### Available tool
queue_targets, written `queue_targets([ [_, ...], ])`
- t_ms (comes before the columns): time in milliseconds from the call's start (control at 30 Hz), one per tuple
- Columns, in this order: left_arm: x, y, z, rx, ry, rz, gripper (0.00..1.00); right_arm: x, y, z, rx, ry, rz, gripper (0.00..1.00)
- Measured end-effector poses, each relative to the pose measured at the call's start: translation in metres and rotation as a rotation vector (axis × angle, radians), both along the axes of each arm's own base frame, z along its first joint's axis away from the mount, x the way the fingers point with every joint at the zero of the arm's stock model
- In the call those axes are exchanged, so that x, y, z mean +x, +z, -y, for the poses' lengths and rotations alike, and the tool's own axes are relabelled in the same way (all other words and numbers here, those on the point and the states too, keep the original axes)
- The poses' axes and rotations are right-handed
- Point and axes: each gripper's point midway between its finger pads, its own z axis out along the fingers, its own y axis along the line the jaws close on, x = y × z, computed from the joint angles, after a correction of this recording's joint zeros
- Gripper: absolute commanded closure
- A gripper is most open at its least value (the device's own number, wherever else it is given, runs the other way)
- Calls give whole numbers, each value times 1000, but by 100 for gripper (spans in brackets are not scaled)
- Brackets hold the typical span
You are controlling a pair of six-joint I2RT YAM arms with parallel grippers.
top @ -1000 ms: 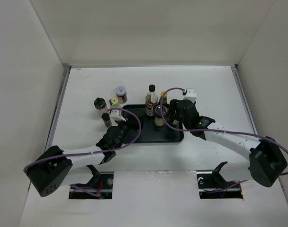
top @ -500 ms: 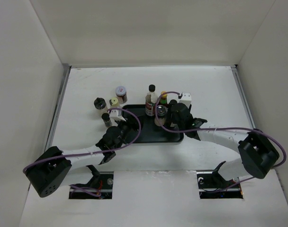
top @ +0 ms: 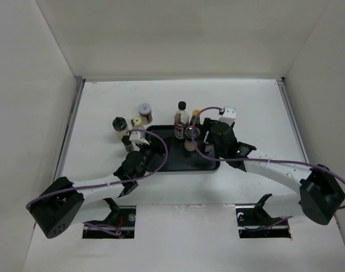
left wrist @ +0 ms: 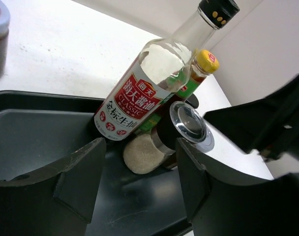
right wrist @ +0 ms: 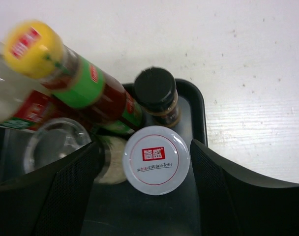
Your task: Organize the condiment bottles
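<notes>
The black tray holds a tall black-capped sauce bottle, a yellow-capped green-necked bottle, a silver-lidded jar, a black-lidded jar and a white-lidded jar. My right gripper is over the tray's right end. In the right wrist view it is open, its fingers either side of the white-lidded jar, which stands on the tray. My left gripper is open and empty over the tray's left part. In the left wrist view it faces the sauce bottle and silver-lidded jar.
Several small jars stand on the table left of the tray: a black-lidded one, a pale one, a silver-lidded one and a dark one. White walls close in the table on three sides.
The right arm's elbow swung in and back out. Its gripper stays at the tray's right end, shifted slightly right. The left arm has barely moved.
</notes>
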Motion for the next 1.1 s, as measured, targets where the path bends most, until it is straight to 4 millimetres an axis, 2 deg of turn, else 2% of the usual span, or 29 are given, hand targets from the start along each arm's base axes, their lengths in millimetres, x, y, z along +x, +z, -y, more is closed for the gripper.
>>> queue_targets([
  [33, 1, 0, -1, 4, 7, 4, 44, -1, 9, 0, 20, 1, 22, 31],
  [100, 2, 0, -3, 15, 16, 6, 48, -2, 26, 3, 57, 2, 66, 55],
  [167, 4, 0, -6, 19, 26, 8, 63, -4, 40, 10, 94, -5, 108, 77],
  [233, 6, -1, -10, 36, 39, 2, 73, -5, 49, 23, 139, -27, 142, 82],
  [267, 7, -1, -14, 42, 50, -3, 75, -5, 52, 30, 159, -42, 156, 83],
  [367, 13, 15, -23, 43, 93, -4, 76, -2, 57, 52, 216, -74, 181, 81],
  [433, 18, 34, -30, 35, 135, 6, 74, 0, 57, 61, 240, -87, 183, 71],
  [567, 38, 72, -54, 49, 255, -2, 55, -3, 51, 63, 276, -75, 173, 47],
  [633, 54, 88, -70, 78, 327, -27, 47, -6, 49, 62, 293, -64, 167, 35],
  [733, 85, 102, -94, 136, 430, -70, 39, -10, 47, 60, 313, -55, 164, 29],
  [800, 105, 99, -105, 199, 479, -108, 35, -11, 42, 59, 319, -53, 163, 29],
  [867, 126, 87, -111, 281, 505, -163, 31, -12, 36, 59, 325, -52, 159, 28],
  [1000, 161, 49, -105, 442, 479, -285, 26, -18, 19, 59, 322, -48, 131, 27],
  [1100, 177, 19, -97, 537, 424, -365, 25, -20, 18, 54, 324, -31, 129, 25],
])
